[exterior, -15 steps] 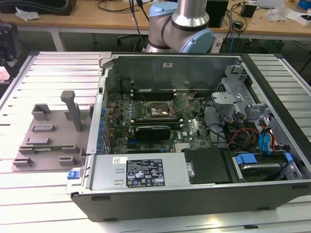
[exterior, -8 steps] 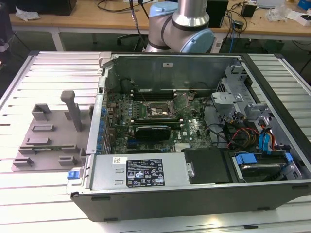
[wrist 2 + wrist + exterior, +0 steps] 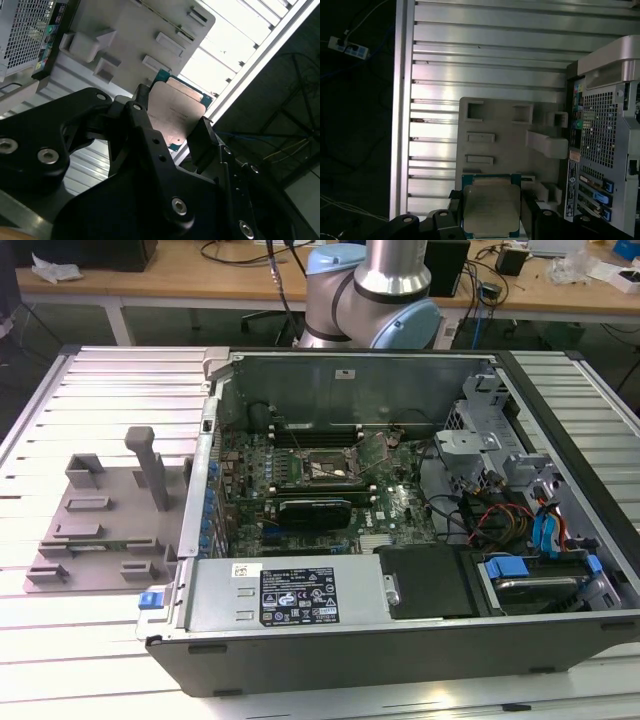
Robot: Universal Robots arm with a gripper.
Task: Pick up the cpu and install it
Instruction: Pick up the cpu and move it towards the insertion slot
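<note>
**Black two-finger gripper (image 3: 174,116) clamped on small silvery-grey square cpu (image 3: 176,106), over tray**

Fingers (image 3: 200,140) pressed onto two opposite edges of cpu, metal top facing both wrist cameras, green rim free. Edge hold probably chosen to keep top and underside untouched and chip square to the jaws.

Carried above pale grey plastic tray (image 3: 510,125) with upright blocks, over the tray end beyond its two flat slots. Judged lifted clear, no contact visible.

Tray flat on slatted aluminium table (image 3: 100,380), between table edge at the exterior view's left and ported back panel of open dark computer case (image 3: 400,640). Moulded pockets likely there to present parts at fixed spots.

Case on its side, cover off, leaving black square socket frame (image 3: 318,468) on green motherboard (image 3: 400,505) facing up, reachable from above. Looks unfilled.

Pick judged done, install not.
</note>
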